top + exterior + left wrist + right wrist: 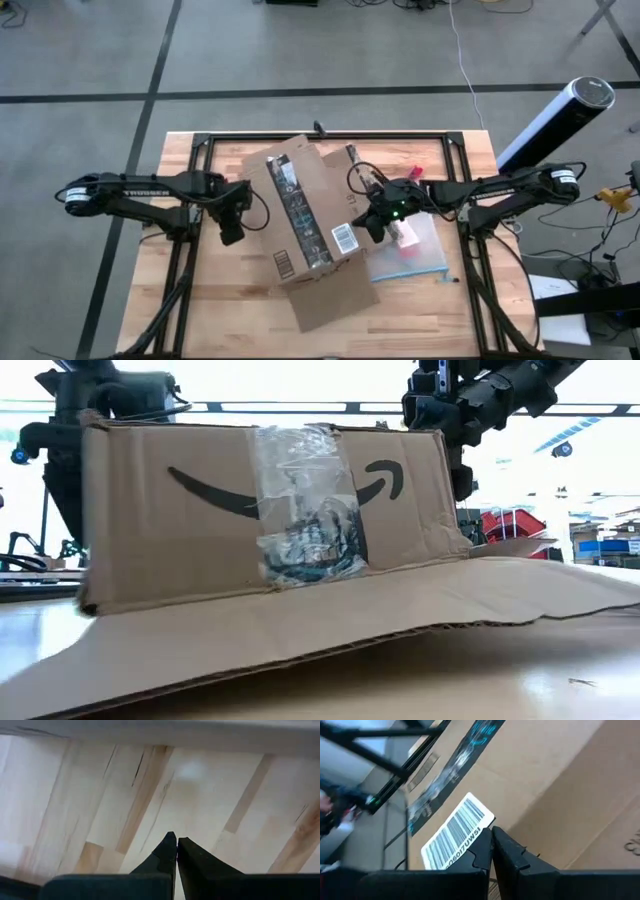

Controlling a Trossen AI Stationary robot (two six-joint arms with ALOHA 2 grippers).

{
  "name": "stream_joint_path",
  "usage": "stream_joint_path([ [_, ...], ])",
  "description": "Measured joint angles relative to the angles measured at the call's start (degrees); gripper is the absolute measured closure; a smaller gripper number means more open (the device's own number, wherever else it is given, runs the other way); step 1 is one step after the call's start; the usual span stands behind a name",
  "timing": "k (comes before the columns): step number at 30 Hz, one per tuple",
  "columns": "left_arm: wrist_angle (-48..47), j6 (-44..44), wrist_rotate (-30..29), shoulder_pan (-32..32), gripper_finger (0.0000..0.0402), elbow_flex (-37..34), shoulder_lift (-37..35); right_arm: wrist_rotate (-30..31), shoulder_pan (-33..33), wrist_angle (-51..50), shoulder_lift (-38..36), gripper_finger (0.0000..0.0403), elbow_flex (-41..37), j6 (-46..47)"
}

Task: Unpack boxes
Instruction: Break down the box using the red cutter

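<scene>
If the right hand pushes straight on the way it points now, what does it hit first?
Most likely the white barcode label on the brown corrugated cardboard box. The right hand, fingers shut, points right at the label's edge on the box top, though the remaining gap is hard to judge.

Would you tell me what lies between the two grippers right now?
In the high view, the cardboard box fills the stretch: the left gripper sits at one side, the right gripper at the other, by the barcode label.

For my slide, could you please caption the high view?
Two arms flank a taped cardboard box: left claw shut beside it, right claw shut at its barcode label.
</scene>
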Motion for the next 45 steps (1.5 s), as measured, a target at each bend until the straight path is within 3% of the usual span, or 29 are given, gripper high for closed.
stream_joint_path([
  [3,2.32,-1.57,0.02,0.00,0.0402,0.68,0.61,4.32,-0.04,-2.74,-1.36,0.0403,0.00,0.00],
  [9,9.47,-5.09,0.02,0.00,0.0402,0.80,2.73,7.33,0.01,-5.71,-2.33,0.0403,0.03,1.83],
  [18,10.72,-5.96,0.09,0.00,0.0402,0.76,7.83,16.68,-0.01,-7.84,-4.32,0.0403,-0.11,4.62],
  [22,11.34,-5.96,0.07,0.00,0.0402,0.73,9.11,17.57,-0.01,-11.95,-3.84,0.0403,-0.11,7.43],
  [29,12.78,-5.96,-0.12,0.00,0.0402,0.73,10.14,8.12,0.71,-12.72,-0.36,0.0403,-0.11,8.06],
  [36,11.95,-7.35,-3.28,0.51,0.0401,0.72,10.06,2.31,1.96,-1.70,4.78,0.0403,-0.01,9.28],
  [45,2.17,-10.93,-5.80,2.95,0.0401,5.27,8.55,-4.07,3.42,-0.24,14.42,0.0403,9.17,4.86],
])
